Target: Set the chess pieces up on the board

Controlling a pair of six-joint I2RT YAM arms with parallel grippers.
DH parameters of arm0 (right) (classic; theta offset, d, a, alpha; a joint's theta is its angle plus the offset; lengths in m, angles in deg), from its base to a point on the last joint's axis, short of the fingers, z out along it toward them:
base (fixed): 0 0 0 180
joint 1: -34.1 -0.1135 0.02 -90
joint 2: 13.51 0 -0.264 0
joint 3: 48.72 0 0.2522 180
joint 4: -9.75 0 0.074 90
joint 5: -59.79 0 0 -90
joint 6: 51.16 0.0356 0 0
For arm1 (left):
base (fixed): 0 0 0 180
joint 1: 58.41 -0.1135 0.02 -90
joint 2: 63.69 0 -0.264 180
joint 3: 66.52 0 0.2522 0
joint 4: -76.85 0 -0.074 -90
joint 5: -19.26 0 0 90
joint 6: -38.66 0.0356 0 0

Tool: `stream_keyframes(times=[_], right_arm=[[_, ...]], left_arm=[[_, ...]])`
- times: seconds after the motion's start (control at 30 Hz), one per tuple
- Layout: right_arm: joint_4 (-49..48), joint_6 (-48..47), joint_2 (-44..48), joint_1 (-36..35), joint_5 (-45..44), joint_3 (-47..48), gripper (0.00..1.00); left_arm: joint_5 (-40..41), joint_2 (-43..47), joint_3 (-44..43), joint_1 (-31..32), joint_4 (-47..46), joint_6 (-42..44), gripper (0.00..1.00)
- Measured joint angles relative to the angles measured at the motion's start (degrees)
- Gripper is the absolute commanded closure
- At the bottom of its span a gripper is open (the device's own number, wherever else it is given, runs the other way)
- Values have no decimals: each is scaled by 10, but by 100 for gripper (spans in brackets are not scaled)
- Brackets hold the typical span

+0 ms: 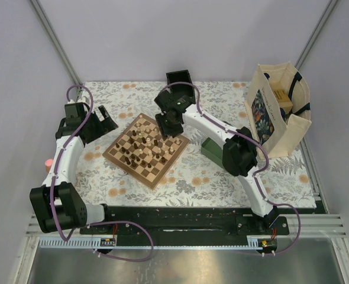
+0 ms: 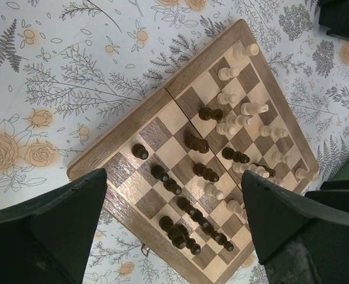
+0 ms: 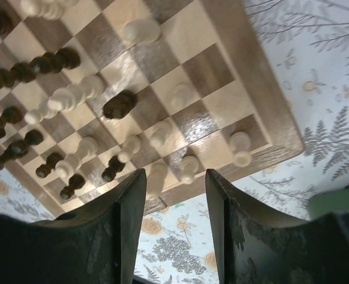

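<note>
The board [image 1: 154, 168] lies turned like a diamond on the floral cloth. Cream and dark chess pieces [image 1: 144, 147] stand scattered over its middle squares. My right gripper [image 3: 175, 192] hovers open over the board's edge, nothing between its fingers. Cream pieces [image 3: 190, 168] stand on the edge squares just beyond its tips. My left gripper [image 2: 173, 177] hangs wide open above the board [image 2: 162, 127], off to its left side in the top view, gripping nothing. Dark pieces [image 2: 180, 235] crowd the near corner there, and cream pieces [image 2: 233, 121] lie farther off.
A small black box [image 1: 179, 80] sits at the table's back. A cloth tote bag [image 1: 278, 109] stands at the right. A green tray [image 1: 212, 149] lies partly under the right arm. Something small and pink [image 1: 47, 164] sits at the left edge.
</note>
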State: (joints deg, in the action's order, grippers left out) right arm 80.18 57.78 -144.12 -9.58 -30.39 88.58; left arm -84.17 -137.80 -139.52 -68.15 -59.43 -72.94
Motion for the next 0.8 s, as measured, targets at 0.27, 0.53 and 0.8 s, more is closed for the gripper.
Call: stream_keyframes(times=[0.27,0.53,0.8], right_arm=[[17,-3,9,-33,16,-10,47],[15,-3,48,-38,29,-73,48],[12,-7,48,-38,39,-80,49]], left_arm=[[0,0,0,0,0,2,1],[0,0,0,0,1,2,1],[0,-4,-3,0,2,2,1]])
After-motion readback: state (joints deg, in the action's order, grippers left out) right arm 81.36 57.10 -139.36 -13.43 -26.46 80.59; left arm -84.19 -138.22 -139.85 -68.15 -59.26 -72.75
